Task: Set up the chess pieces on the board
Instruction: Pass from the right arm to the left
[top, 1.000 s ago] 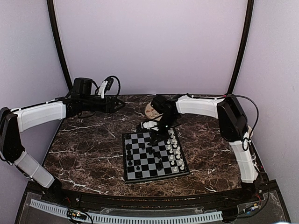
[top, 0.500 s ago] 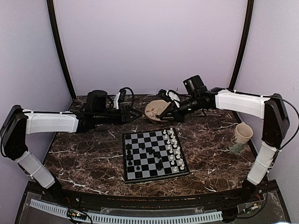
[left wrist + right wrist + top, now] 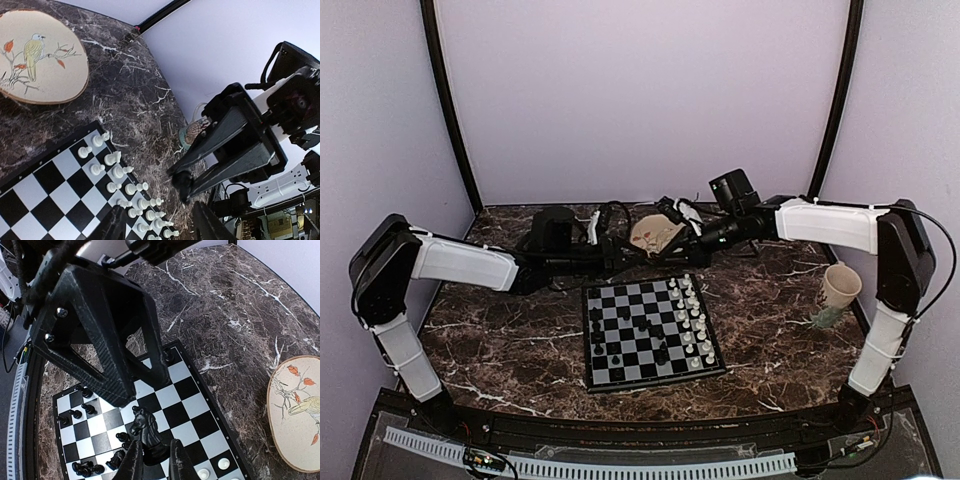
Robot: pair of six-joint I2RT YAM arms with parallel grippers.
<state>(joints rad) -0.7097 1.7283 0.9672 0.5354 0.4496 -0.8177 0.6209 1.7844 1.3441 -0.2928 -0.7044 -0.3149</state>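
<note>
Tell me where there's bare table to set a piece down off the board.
Bare marble left of the board and between its right edge and the cup. Crowded: the far side by the plate, where the left gripper and right gripper meet.

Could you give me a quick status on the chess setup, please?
Right tool shut on black knight, in the air. Left tool open, close beside it, crowding. Board: white rows lined up, black pieces scattered.

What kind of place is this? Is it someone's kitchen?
Most likely a robot testing booth, not a home. Plain lilac walls close in one small marble-look table. A left arm and a right arm are mounted at its near edge, over a chessboard.
</note>
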